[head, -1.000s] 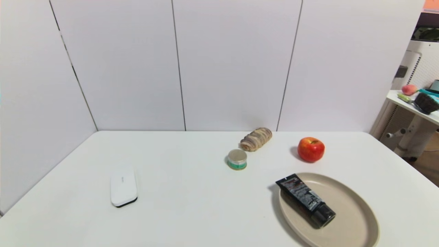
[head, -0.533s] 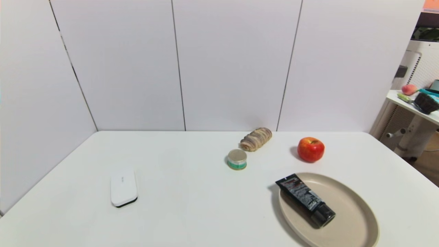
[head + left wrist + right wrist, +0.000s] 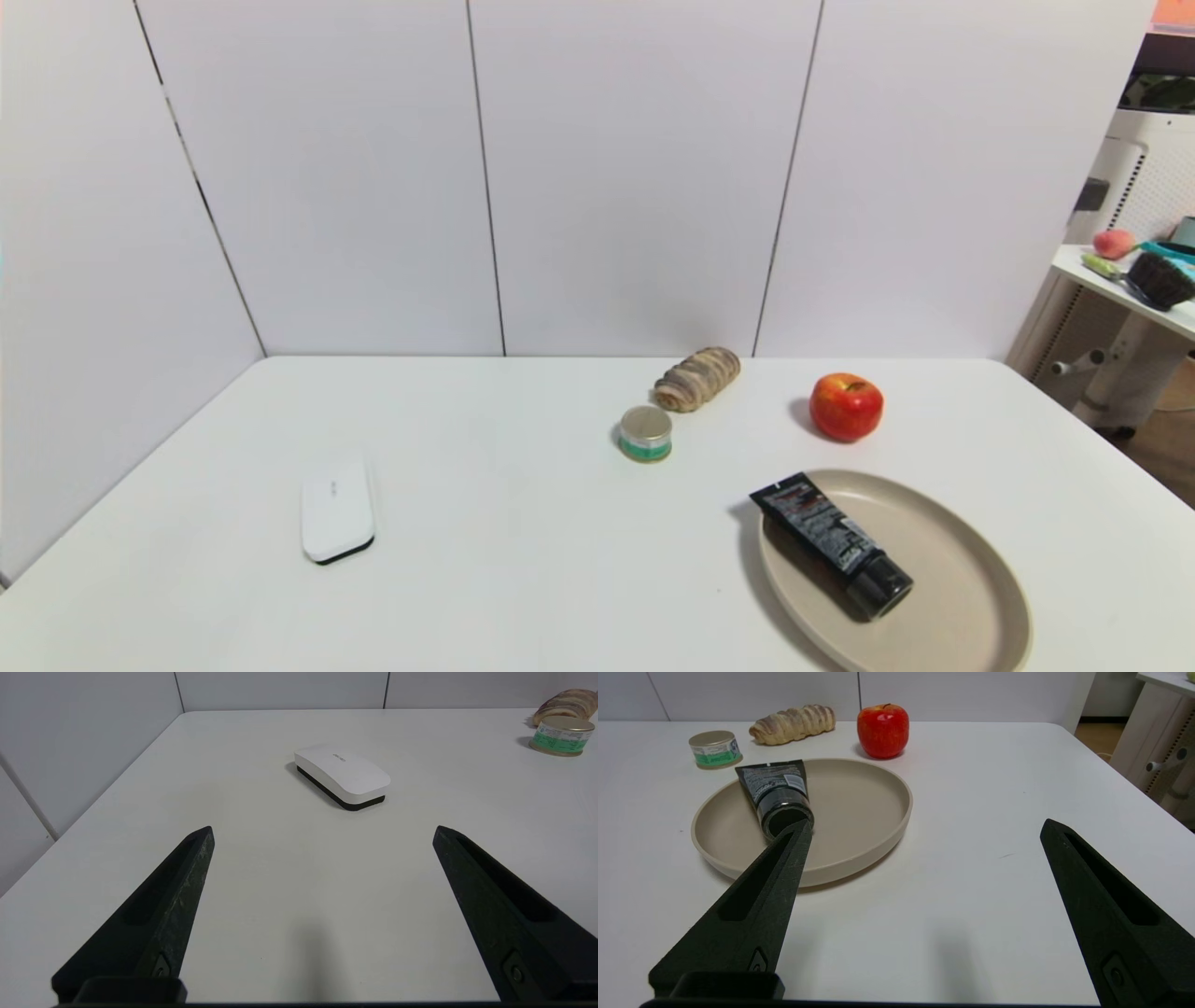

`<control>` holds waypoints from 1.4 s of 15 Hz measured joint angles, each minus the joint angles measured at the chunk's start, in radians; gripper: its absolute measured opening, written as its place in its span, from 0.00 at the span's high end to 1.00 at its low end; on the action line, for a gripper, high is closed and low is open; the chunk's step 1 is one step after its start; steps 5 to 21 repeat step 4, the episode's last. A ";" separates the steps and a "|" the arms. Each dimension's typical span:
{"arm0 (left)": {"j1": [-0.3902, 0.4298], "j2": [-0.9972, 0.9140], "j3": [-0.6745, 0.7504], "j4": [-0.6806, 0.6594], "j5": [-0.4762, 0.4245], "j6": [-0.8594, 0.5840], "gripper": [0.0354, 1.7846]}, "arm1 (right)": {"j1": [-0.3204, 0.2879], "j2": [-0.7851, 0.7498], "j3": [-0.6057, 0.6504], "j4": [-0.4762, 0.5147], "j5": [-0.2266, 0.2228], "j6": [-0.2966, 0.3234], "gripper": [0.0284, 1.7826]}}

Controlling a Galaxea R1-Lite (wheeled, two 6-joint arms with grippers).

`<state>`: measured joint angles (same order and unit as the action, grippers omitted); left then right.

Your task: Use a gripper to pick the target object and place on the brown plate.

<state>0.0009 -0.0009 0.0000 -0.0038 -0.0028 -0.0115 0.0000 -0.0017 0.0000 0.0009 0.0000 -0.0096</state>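
- Black tube (image 3: 834,542): lying on the brown plate (image 3: 971,597), crimped end over the plate's rim, cap toward its middle.
- Right claw (image 3: 924,830): wide open, empty, over the surface (image 3: 523,551) near the plate.
- Left claw (image 3: 322,833): wide open, empty, well apart from the plate, facing a white eraser (image 3: 343,777).
- Apple (image 3: 846,406), bread roll (image 3: 697,378), green tin (image 3: 645,433): on the surface beyond the plate.

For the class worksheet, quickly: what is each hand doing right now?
Left hand: open, holding nothing, above the table near the white eraser.
Right hand: open, holding nothing; the black tube lies on the plate.
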 joint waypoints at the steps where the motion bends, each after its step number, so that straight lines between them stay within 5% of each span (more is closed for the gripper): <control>1: 0.000 0.000 0.000 0.000 0.000 0.000 0.06 | 0.000 0.000 0.000 0.004 0.007 -0.019 0.05; 4: 0.000 0.000 0.000 0.000 0.000 0.000 0.06 | 0.000 0.000 0.000 0.004 0.045 -0.145 0.05; 21: 0.000 0.000 0.000 0.000 0.000 0.000 0.06 | 0.000 0.000 0.000 0.004 0.045 -0.145 0.05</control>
